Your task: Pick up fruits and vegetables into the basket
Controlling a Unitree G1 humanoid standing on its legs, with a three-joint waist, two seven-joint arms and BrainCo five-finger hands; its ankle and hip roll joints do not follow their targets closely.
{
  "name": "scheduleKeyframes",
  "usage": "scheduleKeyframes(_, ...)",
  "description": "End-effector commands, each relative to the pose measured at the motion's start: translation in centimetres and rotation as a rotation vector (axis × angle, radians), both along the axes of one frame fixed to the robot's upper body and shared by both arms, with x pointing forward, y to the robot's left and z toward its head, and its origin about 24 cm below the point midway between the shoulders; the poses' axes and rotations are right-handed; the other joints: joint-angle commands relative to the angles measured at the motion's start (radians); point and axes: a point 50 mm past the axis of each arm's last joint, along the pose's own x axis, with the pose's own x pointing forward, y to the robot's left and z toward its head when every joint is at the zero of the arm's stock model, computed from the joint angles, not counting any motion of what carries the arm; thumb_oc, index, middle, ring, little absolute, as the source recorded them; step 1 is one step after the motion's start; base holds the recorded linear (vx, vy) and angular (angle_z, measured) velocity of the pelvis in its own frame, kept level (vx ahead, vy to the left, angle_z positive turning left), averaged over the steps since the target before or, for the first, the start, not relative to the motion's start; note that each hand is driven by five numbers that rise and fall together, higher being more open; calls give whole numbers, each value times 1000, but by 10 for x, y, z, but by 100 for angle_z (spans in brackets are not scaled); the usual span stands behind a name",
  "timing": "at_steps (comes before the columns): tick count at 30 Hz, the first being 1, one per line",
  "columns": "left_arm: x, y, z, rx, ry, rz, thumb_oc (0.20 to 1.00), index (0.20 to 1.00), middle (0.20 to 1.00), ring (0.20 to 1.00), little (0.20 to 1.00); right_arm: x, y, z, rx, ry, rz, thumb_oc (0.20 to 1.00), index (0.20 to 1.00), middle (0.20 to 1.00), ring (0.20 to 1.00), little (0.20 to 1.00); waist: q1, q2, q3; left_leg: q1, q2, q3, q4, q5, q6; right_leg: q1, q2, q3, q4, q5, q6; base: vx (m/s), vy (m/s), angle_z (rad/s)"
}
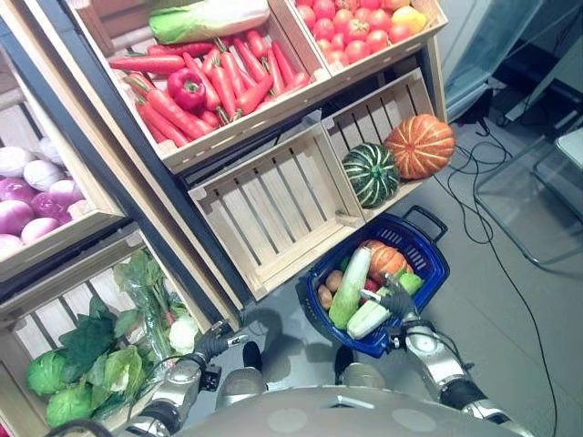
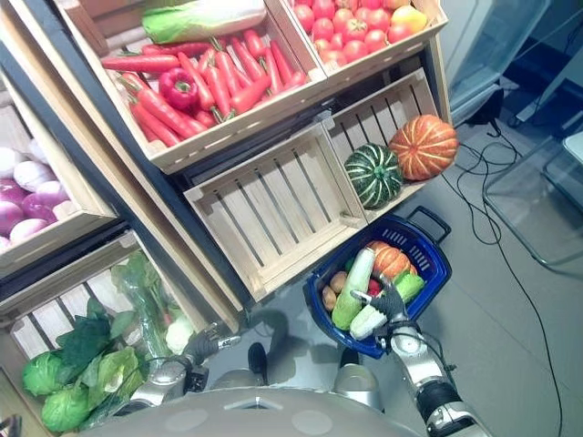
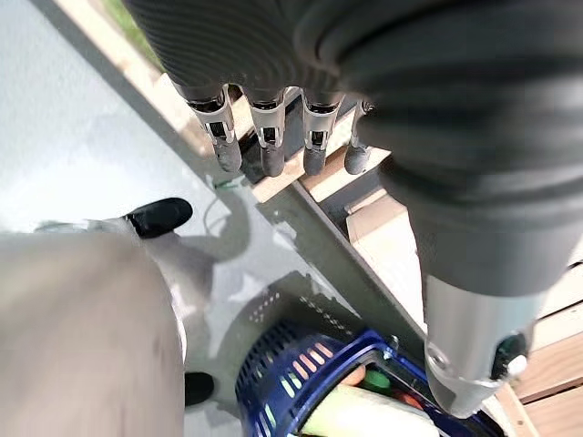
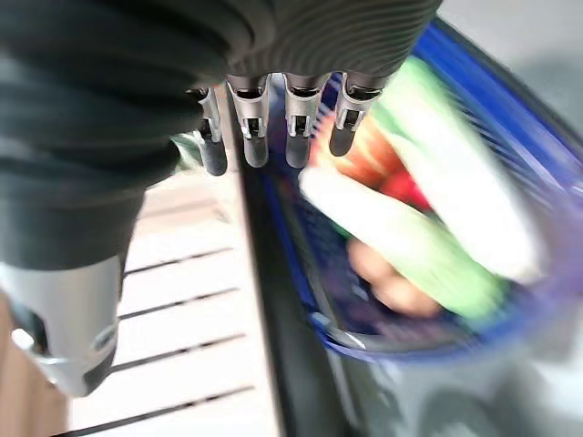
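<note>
**Floor and crates**

On the grey floor [image 1: 510,309] you have the blue basket [image 1: 428,264], just beside the wooden crates [image 1: 273,209]. One crate carries chili peppers and a red pepper [image 1: 188,88]; another two pumpkins [image 1: 396,159]; the lowest, cabbages [image 1: 68,378]; the middle crate is bare.

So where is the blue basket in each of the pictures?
Left eye view: the blue basket sits on the floor, lower right of centre, under the right hand.
Right eye view: same spot, below the green striped pumpkin.
Left wrist view: its blue rim shows at the bottom edge.
Right wrist view: it takes up the right side.
Shared landmark: the long pale-green vegetables lying in it.
</note>
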Motion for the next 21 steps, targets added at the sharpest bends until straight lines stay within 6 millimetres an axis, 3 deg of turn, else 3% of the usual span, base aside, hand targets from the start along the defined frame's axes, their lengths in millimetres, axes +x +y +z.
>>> scheduleKeyframes(1, 10, 3, 0, -17, 11, 2, 1000, 1000, 1000, 1000, 1000, -3, 21, -11, 109, 88, 57, 1000, 1000, 1000, 1000, 1000, 13, -40, 5, 38, -22, 42, 39, -121, 16, -8, -50, -1, 21, 32, 57, -5, 46, -2)
scheduleKeyframes(6, -3, -3, -10, -63, 148, 11, 1000, 1000, 1000, 1000, 1000, -37, 27, -31, 183, 350, 77, 1000, 1000, 1000, 1000, 1000, 18, -37, -9, 57, -34, 40, 43, -133, 24, 17, -42, -10, 9, 27, 49, -7, 38, -2)
scheduleKeyframes(9, -12, -8, -14, -94, 222, 22, 1000, 1000, 1000, 1000, 1000, -56, 26, -39, 255, 485, 3, 1000, 1000, 1000, 1000, 1000, 21, -30, -26, 79, -37, 38, 37, -140, 28, 39, -39, -15, 2, 19, 45, 45, 37, 1)
scheduleKeyframes(15, -21, -14, -17, -121, 303, -27, 1000, 1000, 1000, 1000, 1000, -71, 21, -42, 275, 587, -29, 1000, 1000, 1000, 1000, 1000, 17, -17, -46, 101, -37, 41, 29, -144, 30, 57, -33, -18, 1, 9, 42, 21, 16, 0)
scheduleKeyframes(21, -23, -14, -18, -144, 336, -29, 1000, 1000, 1000, 1000, 1000, -74, 18, -42, 257, 604, -13, 1000, 1000, 1000, 1000, 1000, 17, -13, -49, 109, -35, 41, 29, -145, 31, 65, -30, -19, 7, 0, 40, 0, 0, 0)
